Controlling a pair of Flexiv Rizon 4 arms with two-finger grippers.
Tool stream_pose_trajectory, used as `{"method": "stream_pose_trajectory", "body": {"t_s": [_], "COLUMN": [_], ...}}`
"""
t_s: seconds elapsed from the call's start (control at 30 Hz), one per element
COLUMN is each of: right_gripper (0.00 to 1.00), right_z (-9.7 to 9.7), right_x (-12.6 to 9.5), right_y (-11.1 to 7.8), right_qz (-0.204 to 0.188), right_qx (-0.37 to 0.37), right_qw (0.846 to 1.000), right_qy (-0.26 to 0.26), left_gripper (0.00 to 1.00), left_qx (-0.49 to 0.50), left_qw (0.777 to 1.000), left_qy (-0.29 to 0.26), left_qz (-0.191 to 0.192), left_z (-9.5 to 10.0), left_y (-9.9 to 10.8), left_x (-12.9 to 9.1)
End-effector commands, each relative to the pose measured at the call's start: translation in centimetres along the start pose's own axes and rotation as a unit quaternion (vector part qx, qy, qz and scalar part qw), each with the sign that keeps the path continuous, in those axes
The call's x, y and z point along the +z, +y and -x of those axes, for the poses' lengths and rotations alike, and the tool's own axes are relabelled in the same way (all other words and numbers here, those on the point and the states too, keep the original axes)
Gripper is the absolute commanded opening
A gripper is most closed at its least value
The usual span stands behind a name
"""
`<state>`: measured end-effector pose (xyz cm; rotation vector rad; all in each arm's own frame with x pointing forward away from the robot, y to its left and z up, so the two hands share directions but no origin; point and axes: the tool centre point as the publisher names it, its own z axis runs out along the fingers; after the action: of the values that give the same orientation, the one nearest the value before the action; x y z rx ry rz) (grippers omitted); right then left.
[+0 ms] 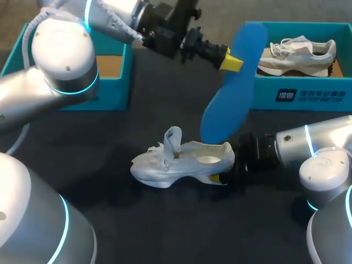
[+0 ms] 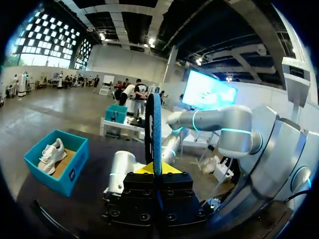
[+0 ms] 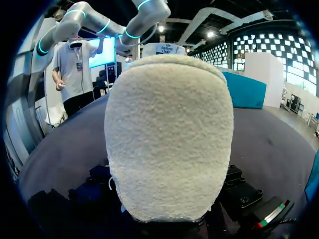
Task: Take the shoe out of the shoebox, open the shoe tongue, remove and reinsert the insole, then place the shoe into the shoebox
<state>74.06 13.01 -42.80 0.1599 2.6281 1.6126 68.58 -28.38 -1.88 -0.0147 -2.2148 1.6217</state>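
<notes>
Nearest you, the white shoe (image 1: 176, 162) sits upright on the dark table (image 1: 165, 225), toe toward your left and tongue pulled up. The right gripper (image 1: 220, 177) is at its heel, which fills the right wrist view. Whether that gripper actually clamps the heel, you cannot tell. Just beyond, the blue insole (image 1: 234, 88) hangs steeply on end. Its lower tip is close over the heel opening, and its upper part is pinched flat between the yellow tips of the left gripper (image 1: 234, 61). The left wrist view shows it edge-on in that pinch. The main risk I see is the flexible insole buckling or catching on the collar if you push it down at this steep angle. It could then fold inside the shoe rather than sliding toward the toe. If the heel is not firmly held, the same push could tip or skate the shoe across the cloth. The grip sits high on the insole, so the free lower end may wander. The table around the shoe gives you working space. Farther back stand the left shoebox (image 1: 113, 88) and the right shoebox (image 1: 297, 96), which holds a second shoe (image 1: 300, 50); both are well apart from the work.
</notes>
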Motion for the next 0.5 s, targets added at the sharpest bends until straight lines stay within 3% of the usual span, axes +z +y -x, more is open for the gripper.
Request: {"method": "stream_pose_trajectory", "body": {"t_s": [0.03, 0.07, 0.27, 0.5], "right_gripper": [0.00, 0.00, 0.00, 0.00], "right_z": [0.1, 0.1, 0.1, 0.1], "right_x": [0.1, 0.1, 0.1, 0.1], "right_y": [0.0, 0.0, 0.0, 0.0], "right_qz": [-0.002, -0.002, -0.002, -0.002], "right_qx": [0.001, 0.001, 0.001, 0.001], "right_qw": [1.000, 1.000, 1.000, 1.000], "right_qy": [0.000, 0.000, 0.000, 0.000], "left_gripper": [0.00, 0.00, 0.00, 0.00], "left_qx": [-0.046, -0.069, -0.129, -0.129], "left_qw": [0.995, 0.991, 0.972, 0.972], "left_qy": [0.010, 0.014, 0.014, -0.007], "left_qz": [-0.087, -0.116, -0.197, -0.199], "left_z": [-0.4, -1.0, -1.9, -2.3], "left_y": [0.3, -0.1, -0.9, -1.0], "left_x": [-0.2, -0.3, -0.9, -1.1]}}
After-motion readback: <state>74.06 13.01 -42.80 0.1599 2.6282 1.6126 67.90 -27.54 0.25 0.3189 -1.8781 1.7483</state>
